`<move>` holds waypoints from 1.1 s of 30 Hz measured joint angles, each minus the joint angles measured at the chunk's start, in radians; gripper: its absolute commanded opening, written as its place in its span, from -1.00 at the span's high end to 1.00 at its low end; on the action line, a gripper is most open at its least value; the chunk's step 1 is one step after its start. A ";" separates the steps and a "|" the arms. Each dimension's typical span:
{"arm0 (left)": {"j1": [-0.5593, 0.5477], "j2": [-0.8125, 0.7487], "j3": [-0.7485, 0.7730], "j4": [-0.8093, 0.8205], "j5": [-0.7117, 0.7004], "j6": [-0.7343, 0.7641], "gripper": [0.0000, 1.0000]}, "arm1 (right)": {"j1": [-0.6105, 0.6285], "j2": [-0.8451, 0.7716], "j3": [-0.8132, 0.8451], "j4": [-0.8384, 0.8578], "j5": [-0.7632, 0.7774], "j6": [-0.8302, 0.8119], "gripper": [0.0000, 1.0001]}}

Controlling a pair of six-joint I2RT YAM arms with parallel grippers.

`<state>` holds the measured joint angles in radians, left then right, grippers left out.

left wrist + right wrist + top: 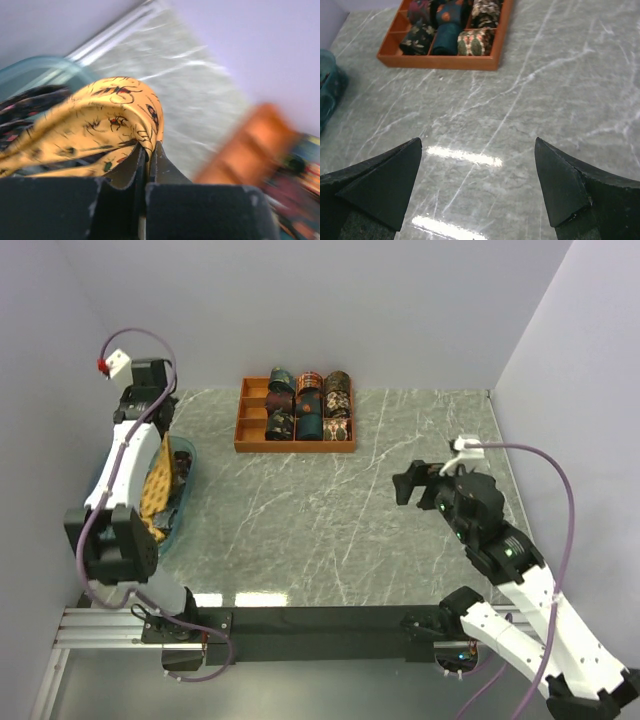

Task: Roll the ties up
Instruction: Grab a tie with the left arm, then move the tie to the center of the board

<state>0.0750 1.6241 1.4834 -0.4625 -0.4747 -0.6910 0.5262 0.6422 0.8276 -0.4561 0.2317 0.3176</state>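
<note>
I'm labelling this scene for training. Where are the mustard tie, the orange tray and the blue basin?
mustard tie [100,115]: left wrist view, top of its raised fold.
orange tray [295,447]: top external view, its near wall.
blue basin [42,62]: left wrist view, its rim.

Silky mustard tie [100,125], glossy marble-look table [545,100], translucent plastic basin [45,64]

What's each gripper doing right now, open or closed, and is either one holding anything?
Left gripper: closed on the yellow tie.
Right gripper: jaws open, holding nothing.
</note>
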 measured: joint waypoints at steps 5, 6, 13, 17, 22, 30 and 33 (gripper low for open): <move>-0.145 -0.126 0.077 -0.042 -0.020 0.001 0.99 | 0.000 0.086 0.031 0.064 -0.104 -0.055 -1.00; -0.182 -0.142 0.090 -0.045 -0.019 0.000 0.99 | 0.001 0.093 0.031 0.072 -0.125 -0.062 -1.00; -0.406 -0.180 0.127 -0.025 0.035 -0.001 0.99 | 0.002 0.090 0.031 0.158 -0.198 -0.064 -1.00; -0.524 -0.164 0.127 0.031 0.095 -0.015 0.99 | 0.002 0.089 0.031 0.164 -0.209 -0.054 -0.99; -0.656 -0.095 0.127 0.126 0.172 -0.063 0.99 | 0.002 0.077 0.031 0.140 -0.187 -0.053 -1.00; -0.827 -0.026 0.081 0.236 0.241 -0.110 0.94 | 0.002 0.012 0.031 0.107 -0.093 -0.052 -1.00; -0.836 -0.037 -0.016 0.330 0.277 -0.151 0.90 | 0.002 0.001 0.031 0.094 -0.073 -0.048 -1.00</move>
<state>-0.7609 1.5867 1.4670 -0.1322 -0.1978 -0.8417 0.5278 0.6430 0.8581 -0.3622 0.1589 0.2691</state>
